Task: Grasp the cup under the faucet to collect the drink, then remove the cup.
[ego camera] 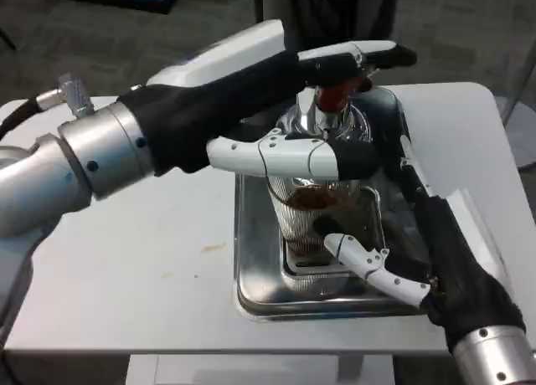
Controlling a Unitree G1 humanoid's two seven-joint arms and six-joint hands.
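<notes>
Cup (308,207) stood upright in the metal tray (251,276), long axis vertical, directly below the faucet (328,109), brown liquid visible in the upper part. Right hand (419,234) wrapped around it from the right side, one finger crossing in front near the base, so holding the cup as far as could be made out. Left hand (276,100) up above, reaching over the cup toward the red tap lever (339,90); couldn't tell if actually gripping it or just resting there. Right hand clearly the one on the cup. Probably still collecting. Pulling out meant sliding the cup toward the right wrist, kept vertical to avoid slopping.
</notes>
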